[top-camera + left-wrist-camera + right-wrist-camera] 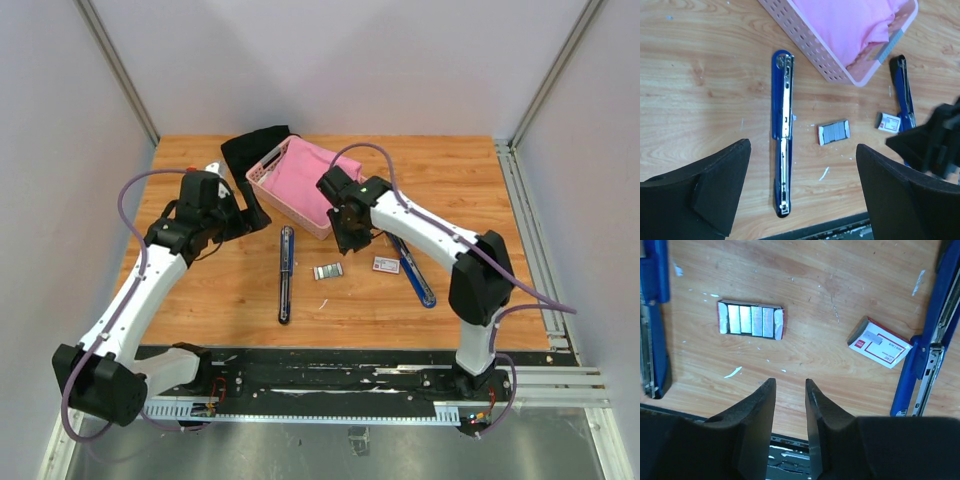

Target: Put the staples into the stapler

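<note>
The staples (751, 320), a silvery-grey block in a small red-edged tray, lie on the wooden table (200, 290), also in the top view (328, 271) and the left wrist view (833, 132). Left of them a blue stapler (286, 272) lies folded out flat, its metal rail up (782, 150). The white carton (880, 342) with red print lies to the right of the staples. My right gripper (790, 382) hovers near the staples with a narrow gap between its jaws and nothing in it. My left gripper (802, 146) is wide open above the stapler and holds nothing.
A second blue stapler (413, 270) lies opened beside the carton (386, 264). A pink basket (262, 178) holding pink cloth stands behind, with a black cloth (255, 150) at its left. White scraps dot the wood. The black base rail (330, 375) runs along the near edge.
</note>
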Motion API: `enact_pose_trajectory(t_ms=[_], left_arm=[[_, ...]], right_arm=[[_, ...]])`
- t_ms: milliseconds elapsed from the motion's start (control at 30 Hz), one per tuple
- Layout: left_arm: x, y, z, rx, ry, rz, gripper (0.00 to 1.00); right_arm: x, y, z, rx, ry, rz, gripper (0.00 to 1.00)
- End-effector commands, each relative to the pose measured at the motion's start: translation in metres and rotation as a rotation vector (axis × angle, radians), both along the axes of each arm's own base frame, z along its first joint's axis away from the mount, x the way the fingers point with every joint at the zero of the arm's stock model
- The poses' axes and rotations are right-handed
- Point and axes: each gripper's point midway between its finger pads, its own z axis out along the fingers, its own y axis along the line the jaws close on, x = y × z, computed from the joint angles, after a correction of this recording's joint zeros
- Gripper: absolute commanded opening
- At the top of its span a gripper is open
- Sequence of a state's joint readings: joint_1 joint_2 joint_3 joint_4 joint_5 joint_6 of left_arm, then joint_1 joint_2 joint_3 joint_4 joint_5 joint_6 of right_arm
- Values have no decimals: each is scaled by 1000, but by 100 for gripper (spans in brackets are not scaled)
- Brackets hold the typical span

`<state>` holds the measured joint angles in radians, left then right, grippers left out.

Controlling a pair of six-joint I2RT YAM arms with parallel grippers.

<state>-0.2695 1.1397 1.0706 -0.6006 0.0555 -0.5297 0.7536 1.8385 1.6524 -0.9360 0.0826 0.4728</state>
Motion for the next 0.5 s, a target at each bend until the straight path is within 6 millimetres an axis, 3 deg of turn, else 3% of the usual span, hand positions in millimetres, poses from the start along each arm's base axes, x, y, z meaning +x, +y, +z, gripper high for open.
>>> enact_pose_trajectory(t_ms=[0,233,467], left_arm=[[-11,-11,7,-81,14,-34,91],[-10,-6,19,-103,-26,12,91],[-18,-6,13,-85,-15,-17,91]], right_arm=[[-8,-2,-12,-104,28,-23,30],[1,23,-37,-59,40,24,30],[5,53,-60,-21,62,23,26]])
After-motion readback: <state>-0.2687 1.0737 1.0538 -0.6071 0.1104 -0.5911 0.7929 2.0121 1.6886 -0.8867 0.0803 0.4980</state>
